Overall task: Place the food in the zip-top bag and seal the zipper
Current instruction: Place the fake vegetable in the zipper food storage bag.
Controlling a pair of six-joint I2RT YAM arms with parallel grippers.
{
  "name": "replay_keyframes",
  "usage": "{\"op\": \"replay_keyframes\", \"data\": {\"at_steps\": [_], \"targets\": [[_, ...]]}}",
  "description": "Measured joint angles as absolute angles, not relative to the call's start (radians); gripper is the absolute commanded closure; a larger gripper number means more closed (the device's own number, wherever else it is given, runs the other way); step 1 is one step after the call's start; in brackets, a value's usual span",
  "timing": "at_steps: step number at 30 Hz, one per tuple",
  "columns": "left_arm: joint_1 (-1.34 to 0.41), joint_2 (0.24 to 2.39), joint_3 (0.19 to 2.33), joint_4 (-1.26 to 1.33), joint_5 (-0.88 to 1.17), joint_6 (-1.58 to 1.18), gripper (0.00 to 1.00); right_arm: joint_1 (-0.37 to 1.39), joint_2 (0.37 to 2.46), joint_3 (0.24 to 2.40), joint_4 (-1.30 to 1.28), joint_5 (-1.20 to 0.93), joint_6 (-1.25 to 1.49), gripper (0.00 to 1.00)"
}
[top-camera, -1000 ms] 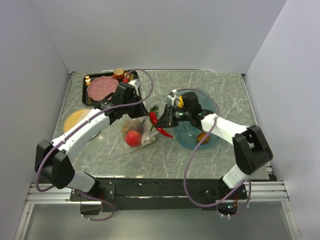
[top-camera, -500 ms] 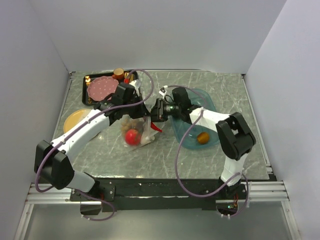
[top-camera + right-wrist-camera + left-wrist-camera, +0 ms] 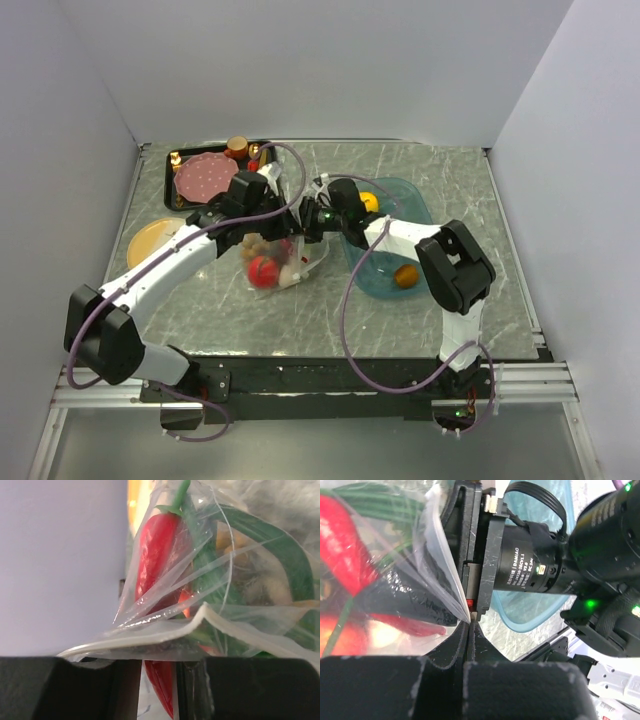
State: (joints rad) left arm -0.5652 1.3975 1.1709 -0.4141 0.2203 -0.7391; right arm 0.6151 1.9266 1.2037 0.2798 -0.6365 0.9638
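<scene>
Moved leftward, the right gripper [image 3: 308, 228] is now held at the zip-top bag [image 3: 285, 262] mouth mid-bench [image 3: 450, 180], red chili [image 3: 157, 550] pinched in it; the bag's edge is clamped by the left gripper [image 3: 467, 630].

table [image 3: 450, 170]: grey marbled top. On it: zip-top bag [image 3: 290, 272], lower end resting right below left gripper [image 3: 465, 640] and right gripper [image 3: 159, 680]. black tray [image 3: 170, 190] just beyond the left gripper, yellow plate [image 3: 150, 238] off its outer side. teal oval tray [image 3: 405, 195] just outboard of the right gripper.
</scene>
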Motion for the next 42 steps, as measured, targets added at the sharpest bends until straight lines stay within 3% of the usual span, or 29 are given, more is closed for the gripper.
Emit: {"op": "replay_keyframes", "data": {"at_steps": [4, 6, 11, 12, 32, 42], "targets": [[-0.566, 1.396, 1.171, -0.410, 0.207, -0.754, 0.99, 0.633, 1.927, 1.203, 0.250, -0.564, 0.934, 0.73], [-0.569, 1.391, 1.171, -0.410, 0.196, -0.758, 0.99, 0.642, 1.925, 1.195, 0.246, -0.541, 0.921, 0.54], [-0.577, 1.369, 1.173, -0.433, 0.138, -0.779, 0.99, 0.653, 1.878, 1.135, 0.218, -0.488, 0.888, 0.27], [-0.579, 1.364, 1.173, -0.434, 0.132, -0.781, 0.99, 0.652, 1.861, 1.117, 0.213, -0.476, 0.882, 0.25], [-0.570, 1.332, 1.180, -0.455, 0.064, -0.799, 0.99, 0.643, 1.625, 1.119, -0.146, -0.232, 0.666, 0.26], [-0.562, 1.326, 1.180, -0.455, 0.063, -0.799, 0.99, 0.509, 1.398, 1.076, -0.217, -0.081, 0.604, 0.22]]}}
